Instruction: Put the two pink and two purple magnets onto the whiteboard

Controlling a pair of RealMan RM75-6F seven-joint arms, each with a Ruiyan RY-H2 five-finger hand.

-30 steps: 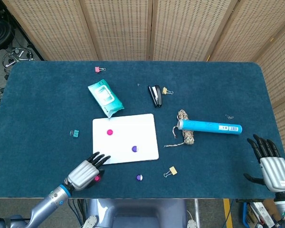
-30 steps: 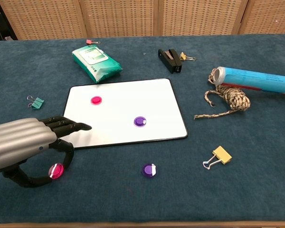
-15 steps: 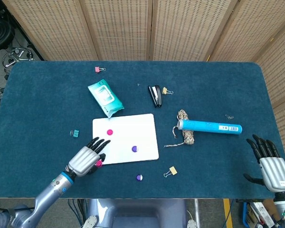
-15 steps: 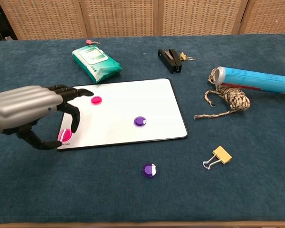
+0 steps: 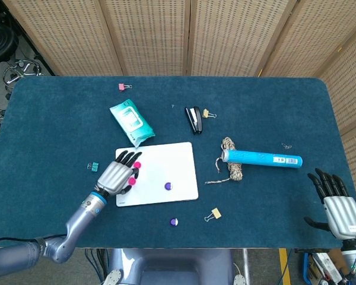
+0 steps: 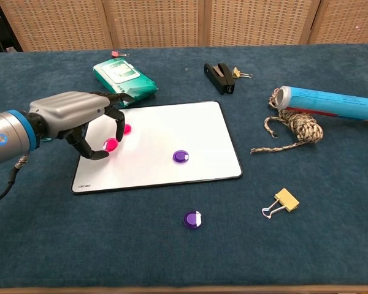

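Observation:
My left hand (image 5: 118, 175) (image 6: 76, 116) hovers over the left part of the whiteboard (image 5: 172, 160) (image 6: 184, 125) and pinches a pink magnet (image 5: 131, 180) (image 6: 110, 144) between thumb and finger. A second pink magnet (image 5: 137, 165) (image 6: 127, 129) lies on the board just past the fingertips. One purple magnet (image 5: 168, 186) (image 6: 181, 156) sits mid-board. The other purple magnet (image 5: 174, 222) (image 6: 192, 219) lies on the cloth in front of the board. My right hand (image 5: 338, 208) hovers at the table's near right corner, fingers spread and empty.
A green wipes pack (image 5: 131, 122) (image 6: 124, 79) lies just behind the board. A stapler (image 5: 193, 119), twine (image 5: 232, 166) and a blue tube (image 5: 262, 158) lie to the right. Binder clips are scattered about: yellow (image 6: 282, 201), green (image 5: 93, 167), pink (image 5: 124, 86).
My left hand picked the pink magnet up off the cloth in front of the board and carried it away from me, over the board's left part. The right hand stayed still.

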